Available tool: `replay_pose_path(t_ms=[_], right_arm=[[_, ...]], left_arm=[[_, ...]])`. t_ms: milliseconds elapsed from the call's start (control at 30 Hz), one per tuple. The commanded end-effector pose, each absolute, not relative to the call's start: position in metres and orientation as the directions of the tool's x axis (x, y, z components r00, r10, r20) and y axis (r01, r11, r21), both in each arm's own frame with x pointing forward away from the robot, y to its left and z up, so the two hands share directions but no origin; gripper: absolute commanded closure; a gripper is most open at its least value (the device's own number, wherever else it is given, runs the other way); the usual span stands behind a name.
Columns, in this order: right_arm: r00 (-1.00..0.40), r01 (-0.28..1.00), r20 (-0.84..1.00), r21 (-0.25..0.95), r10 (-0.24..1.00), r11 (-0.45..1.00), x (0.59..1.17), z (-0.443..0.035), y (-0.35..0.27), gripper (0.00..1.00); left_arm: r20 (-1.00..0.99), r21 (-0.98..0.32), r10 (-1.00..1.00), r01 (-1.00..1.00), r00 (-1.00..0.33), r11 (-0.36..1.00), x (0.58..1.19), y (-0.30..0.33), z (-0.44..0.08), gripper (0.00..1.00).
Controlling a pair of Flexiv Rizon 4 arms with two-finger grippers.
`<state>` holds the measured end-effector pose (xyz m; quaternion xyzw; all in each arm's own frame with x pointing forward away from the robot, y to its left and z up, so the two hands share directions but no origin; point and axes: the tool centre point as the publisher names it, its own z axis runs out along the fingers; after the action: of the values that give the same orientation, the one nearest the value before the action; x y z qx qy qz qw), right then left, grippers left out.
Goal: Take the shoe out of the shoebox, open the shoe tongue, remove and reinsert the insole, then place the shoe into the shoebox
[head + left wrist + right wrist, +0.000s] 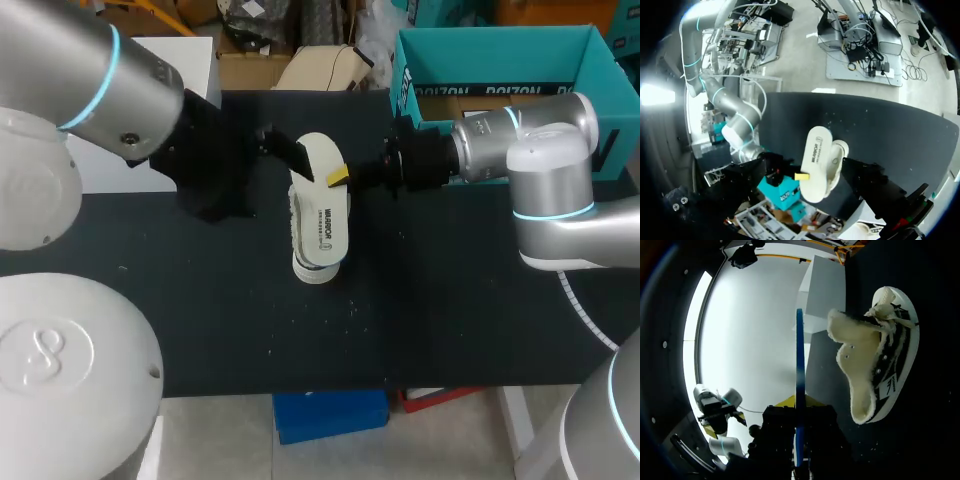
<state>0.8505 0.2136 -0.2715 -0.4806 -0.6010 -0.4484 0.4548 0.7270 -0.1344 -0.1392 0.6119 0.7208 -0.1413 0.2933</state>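
1. The shoe stands upright on the black table, in the middle of the head view, with its fleece-lined opening facing up.
2. The right gripper comes in from the frame's right with its fingers clamped on the long edge of the insole. The insole hangs flat just over the shoe and appears to be clear of it.
3. The left gripper sits at the shoe's toe end, upper centre of the head view. It is open and holds nothing.
4. The teal shoebox stands open in the upper right.
5. The insole looks removed, so reinsertion is probably the step in hand.
6. The next move likely calls for tipping the insole's end into the opening while the shoe is steadied.
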Motion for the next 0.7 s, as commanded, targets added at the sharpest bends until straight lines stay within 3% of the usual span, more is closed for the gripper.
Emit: replay_pose_path(t_ms=[33, 433, 700], right_arm=[[-0.124, 0.986, 0.978, 0.102, 0.17, 0.133, 0.85, -0.272, 0.215, 1.0], [-0.124, 0.986, 0.978, 0.102, 0.17, 0.133, 0.85, -0.272, 0.215, 1.0], [-0.124, 0.986, 0.978, 0.102, 0.17, 0.133, 0.85, -0.272, 0.215, 1.0]], left_arm=[[-0.275, 0.179, 0.946, 0.958, -0.17, 0.224, 0.722, -0.137, -0.137, 0.0], [-0.369, 0.157, 0.929, 0.982, -0.041, 0.105, 0.728, -0.144, -0.153, 0.0], [-0.318, 0.16, 0.948, 0.986, 0.003, 0.051, 0.738, -0.157, -0.161, 0.0]])
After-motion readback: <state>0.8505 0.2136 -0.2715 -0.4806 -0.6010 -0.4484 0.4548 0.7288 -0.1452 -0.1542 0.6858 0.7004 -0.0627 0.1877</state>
